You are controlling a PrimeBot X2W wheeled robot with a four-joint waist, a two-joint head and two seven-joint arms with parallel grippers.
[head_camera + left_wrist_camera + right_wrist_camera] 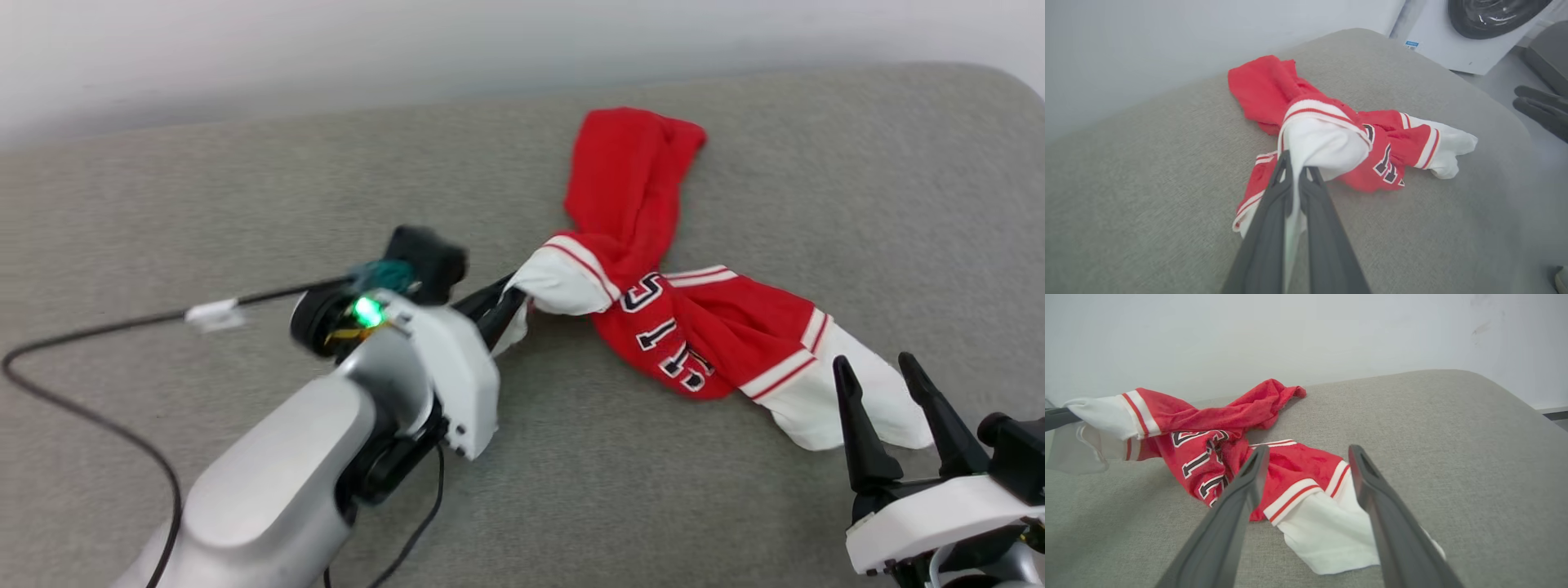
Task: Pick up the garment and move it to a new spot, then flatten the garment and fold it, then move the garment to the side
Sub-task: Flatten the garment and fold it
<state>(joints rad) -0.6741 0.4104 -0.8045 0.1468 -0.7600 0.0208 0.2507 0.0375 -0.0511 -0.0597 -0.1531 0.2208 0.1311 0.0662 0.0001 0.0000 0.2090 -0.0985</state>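
Observation:
The garment (694,327), a red jersey with white sleeve ends, striped trim and black numbers, lies twisted and bunched on the grey cushion (245,188). My left gripper (516,300) is shut on one white sleeve end (1327,147), which is lifted off the cushion, with cloth pinched between the dark fingers (1274,192). The other white sleeve end (1327,531) lies flat near the front right. My right gripper (886,371) stands open just over that sleeve end, nothing between its fingers (1249,477). The garment (1220,457) stretches from there toward the left gripper.
A black cable (98,335) with a white tag runs over the cushion at the left. The cushion's rounded far edge meets a pale wall (326,49). Beyond the cushion stands a white washing machine (1470,36).

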